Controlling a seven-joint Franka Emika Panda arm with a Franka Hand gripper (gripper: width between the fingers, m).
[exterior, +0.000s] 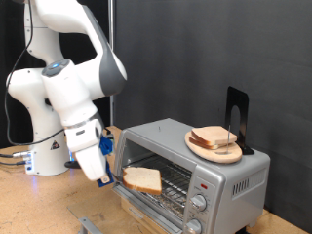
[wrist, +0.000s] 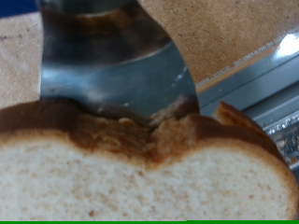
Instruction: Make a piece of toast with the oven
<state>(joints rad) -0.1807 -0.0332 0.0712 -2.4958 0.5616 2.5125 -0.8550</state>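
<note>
Exterior view: the gripper (exterior: 105, 168) sits low at the open mouth of the toaster oven (exterior: 195, 166), pinching a spatula that carries the piece of toast (exterior: 143, 178) – the slice rests at the wire rack's (exterior: 175, 182) front edge. On the oven's roof, a wooden plate (exterior: 214, 148) carries more bread.

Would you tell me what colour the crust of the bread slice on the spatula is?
Tan-brown around a pale beige crumb on the piece of toast, best seen in the wrist view.

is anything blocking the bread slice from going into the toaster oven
Nothing visible. The gripper holds a spatula with the bread slice on it at the toaster oven mouth; the door is down and the wire rack behind the slice looks bare.
</note>
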